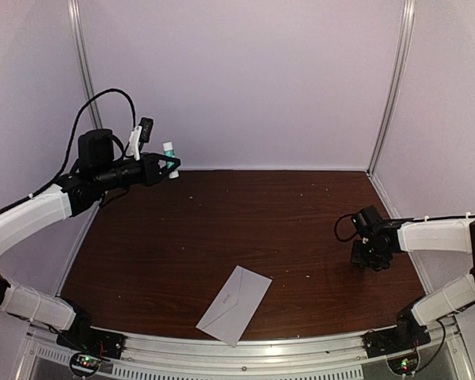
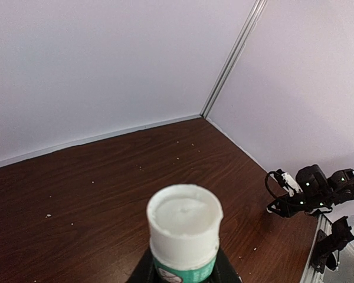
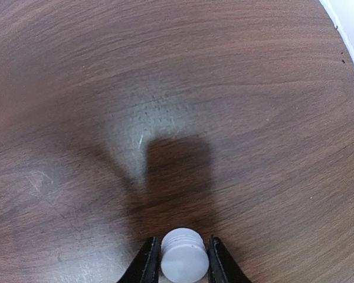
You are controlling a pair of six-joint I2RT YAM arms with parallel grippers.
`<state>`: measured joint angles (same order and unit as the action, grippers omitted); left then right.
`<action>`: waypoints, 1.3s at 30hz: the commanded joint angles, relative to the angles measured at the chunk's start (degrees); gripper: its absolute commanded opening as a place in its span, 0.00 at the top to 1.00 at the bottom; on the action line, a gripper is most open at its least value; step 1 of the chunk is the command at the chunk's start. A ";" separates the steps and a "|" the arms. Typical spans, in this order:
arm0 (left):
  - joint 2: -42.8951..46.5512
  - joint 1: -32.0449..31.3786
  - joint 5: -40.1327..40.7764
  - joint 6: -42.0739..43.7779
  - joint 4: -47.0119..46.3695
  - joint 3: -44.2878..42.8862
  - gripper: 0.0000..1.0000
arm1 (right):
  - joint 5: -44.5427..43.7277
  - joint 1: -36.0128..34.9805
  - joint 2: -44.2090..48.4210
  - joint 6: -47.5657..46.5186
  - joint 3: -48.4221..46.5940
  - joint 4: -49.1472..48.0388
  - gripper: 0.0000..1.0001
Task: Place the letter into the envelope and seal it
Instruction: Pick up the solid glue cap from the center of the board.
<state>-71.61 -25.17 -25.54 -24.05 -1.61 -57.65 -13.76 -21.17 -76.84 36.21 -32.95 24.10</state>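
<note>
Progress: I can't see the letter anywhere on its own, so I'm guessing it's already tucked inside. That part looks done to me.
Still to do: the seal. The glue is out and uncapped, so I'd say we're somewhere in the sealing step. From up top I honestly can't tell if the flap is stuck down yet.
Envelope (image 1: 234,305): lying flat on the dark wood table (image 1: 222,222), right at the near edge about midway between the two arm bases and turned at an angle. It's pale grey, a plain rectangle with no flap sticking up, and it looks thin and floppy. One corner sits just at the table's lip.
Left gripper (image 1: 172,165): up high at the back left, well away from the envelope, and clamped on a glue stick (image 2: 184,233). The tube is white with a teal label and its open end faces my wrist cam.
Right gripper (image 1: 370,260): low over the table on the far right, jaws still part open on both sides of the small ridged glue stick cap (image 3: 183,261).
</note>
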 commanded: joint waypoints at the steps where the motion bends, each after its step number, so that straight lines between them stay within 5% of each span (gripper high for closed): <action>1: 0.22 0.03 -0.45 0.50 -1.45 -0.10 1.00 | -0.83 0.38 -0.09 0.09 0.56 -0.55 0.71; 15: -0.09 0.03 -1.20 0.24 -1.64 -0.10 1.00 | -1.97 0.34 0.19 0.23 0.15 0.60 0.69; 28: 0.24 0.01 -1.90 -0.07 -2.81 0.69 1.00 | -0.85 0.34 4.63 0.20 -1.48 2.49 0.84; 33: -0.42 -0.25 -3.71 0.15 -3.28 0.71 1.00 | 4.49 0.34 9.60 -1.36 -3.84 3.61 0.88; 39: -3.26 -4.63 -11.55 3.61 -3.30 -0.90 1.00 | 21.96 0.11 14.50 -4.53 -6.71 1.26 0.94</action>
<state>-72.95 -26.50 -30.59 -23.57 -2.15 -57.32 -5.02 -21.12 -65.52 34.39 -37.04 27.09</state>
